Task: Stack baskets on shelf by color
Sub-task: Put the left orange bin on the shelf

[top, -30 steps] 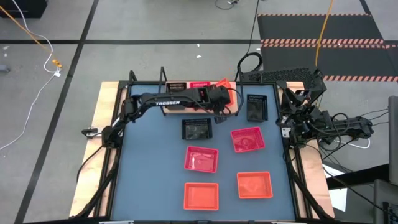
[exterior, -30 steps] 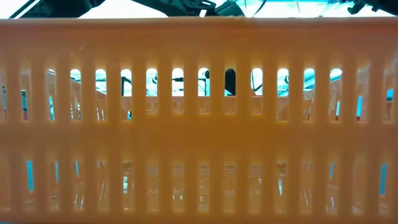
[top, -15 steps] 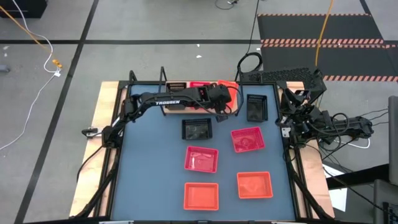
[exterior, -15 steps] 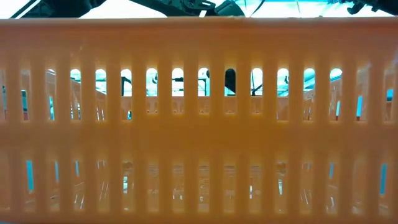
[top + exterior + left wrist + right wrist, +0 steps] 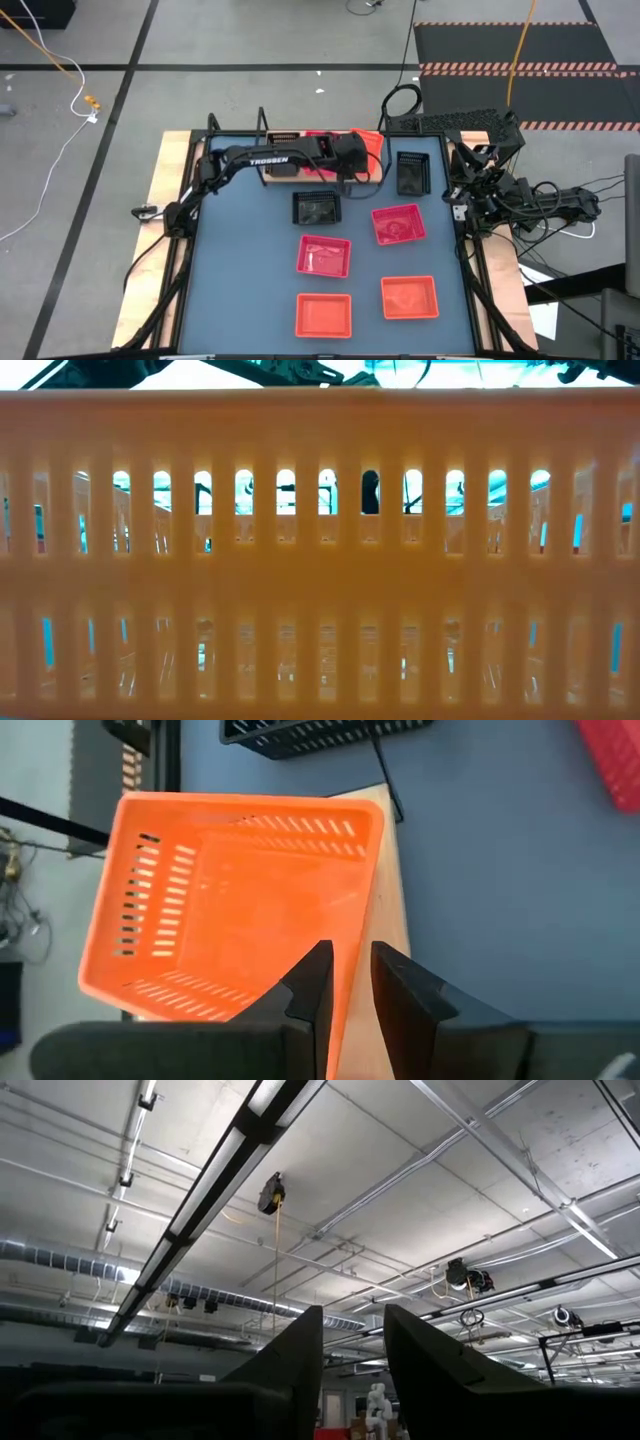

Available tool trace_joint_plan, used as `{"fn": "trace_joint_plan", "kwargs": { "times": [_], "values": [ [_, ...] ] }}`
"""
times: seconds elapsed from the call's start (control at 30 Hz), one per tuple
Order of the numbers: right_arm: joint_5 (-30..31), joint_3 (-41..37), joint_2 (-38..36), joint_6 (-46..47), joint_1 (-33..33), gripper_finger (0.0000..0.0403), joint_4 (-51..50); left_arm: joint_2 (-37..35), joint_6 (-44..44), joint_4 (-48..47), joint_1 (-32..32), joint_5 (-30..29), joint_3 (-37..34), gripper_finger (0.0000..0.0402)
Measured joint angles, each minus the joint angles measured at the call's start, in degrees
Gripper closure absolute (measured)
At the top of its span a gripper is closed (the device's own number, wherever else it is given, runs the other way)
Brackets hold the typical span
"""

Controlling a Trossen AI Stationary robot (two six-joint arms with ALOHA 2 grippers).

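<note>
Orange basket wall (image 5: 320,560) fills low view, table behind glimpsed only through slots, shelf (image 5: 285,170) mostly under left arm (image 5: 260,160)

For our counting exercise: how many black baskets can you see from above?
3. One black basket lies mid-table, another near the table's far right corner, and a third sits on the shelf, partly covered by the left arm. Nothing suggests more.
</note>
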Motion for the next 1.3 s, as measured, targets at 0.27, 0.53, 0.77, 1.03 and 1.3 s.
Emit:
{"fn": "trace_joint_plan", "kwargs": {
  "times": [0.27,0.53,0.77,1.03,1.3],
  "values": [
    [0.0,0.0,0.0,0.0,0.0,0.0298,-0.6,0.3,1.0,-0.1,1.9,7.3,0.0,0.0327],
    [0.0,0.0,0.0,0.0,0.0,0.0298,-1.0,0.3,1.8,0.3,3.0,8.1,0.0,0.0327],
    [0.0,0.0,0.0,0.0,0.0,0.0298,-1.2,1.6,2.0,0.9,2.5,9.7,-0.2,0.0327],
    [0.0,0.0,0.0,-0.1,0.0,0.0298,-1.3,1.4,0.4,1.9,2.5,9.7,-0.1,0.0332],
    [0.0,0.0,0.0,-0.2,0.0,0.0298,-1.3,1.4,-1.5,2.1,2.4,9.6,-0.1,0.037]
  ]
}}
